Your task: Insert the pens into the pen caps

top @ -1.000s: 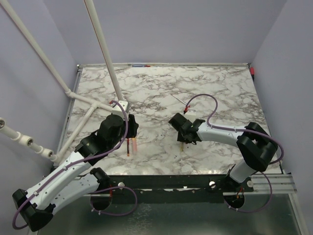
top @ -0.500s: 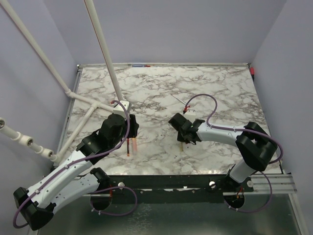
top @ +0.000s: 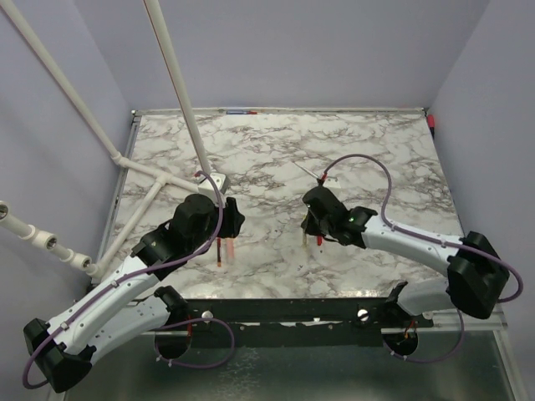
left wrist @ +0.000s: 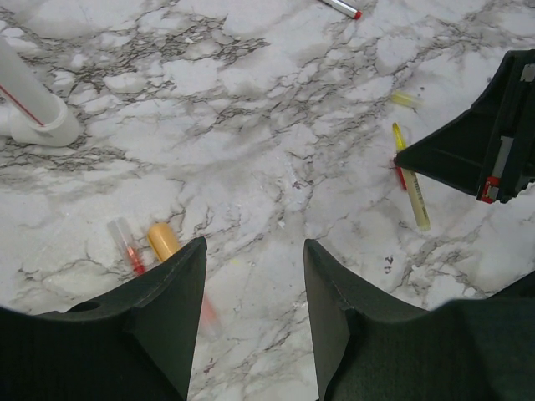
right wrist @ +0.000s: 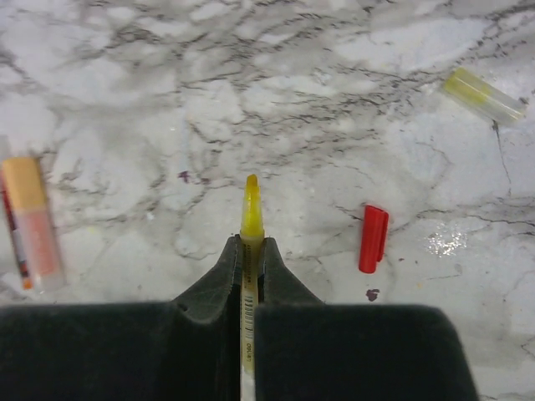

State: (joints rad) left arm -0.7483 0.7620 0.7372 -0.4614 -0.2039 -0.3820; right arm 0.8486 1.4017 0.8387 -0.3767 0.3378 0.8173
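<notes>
**Yellow Pen in Hand, Every Cap in View Loose**

The right gripper (right wrist: 251,244) is clenched on the yellow pen (right wrist: 250,209), whose pointed tip juts out past the fingertips above the marble tabletop (top: 376,150). No cap is on that tip. In the right wrist view, the red cap (right wrist: 374,238) lies on the marble near 3 o'clock of the tip. The yellow cap (right wrist: 483,95) lies farther off, toward 2 o'clock, and both are apart from the pen.

The left gripper (left wrist: 251,276) is released, jaws spread and grasping nothing. At its 9 o'clock in its own camera, a stubby orange piece (left wrist: 162,239) and a clear red-cored tube (left wrist: 127,245) lie side by side. The near finger hides part of each, so pen or cap cannot be told. A whitish pen (left wrist: 338,7) with a red tip lies well away at 12 o'clock.

The task looks barely begun: one pen is grasped and no pen is seen seated in a cap. The yellow pen has yet to meet its matching cap, and the other pens await handling.
</notes>
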